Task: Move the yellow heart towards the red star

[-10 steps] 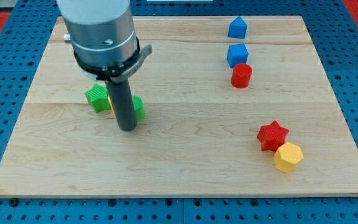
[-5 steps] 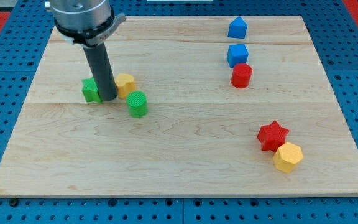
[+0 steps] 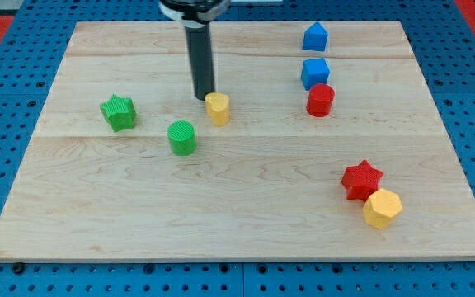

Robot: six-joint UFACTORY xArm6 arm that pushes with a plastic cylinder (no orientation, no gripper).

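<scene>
Tip (image 3: 204, 98) position: my tip rests on the board, touching or just beside the yellow heart (image 3: 217, 108) at the heart's 10 o'clock. No jaws exist on this rod; nothing is gripped. The yellow heart sits near board centre, toward the view's top. The red star (image 3: 361, 180) lies well apart, at 4 o'clock from the heart, touching a yellow hexagon (image 3: 382, 208). Tip, heart and star fall nearly on one line, which favours a push toward 4 o'clock.

One camera only — set high at the wooden board's (image 3: 246, 206) near edge, looking down obliquely across it.
</scene>
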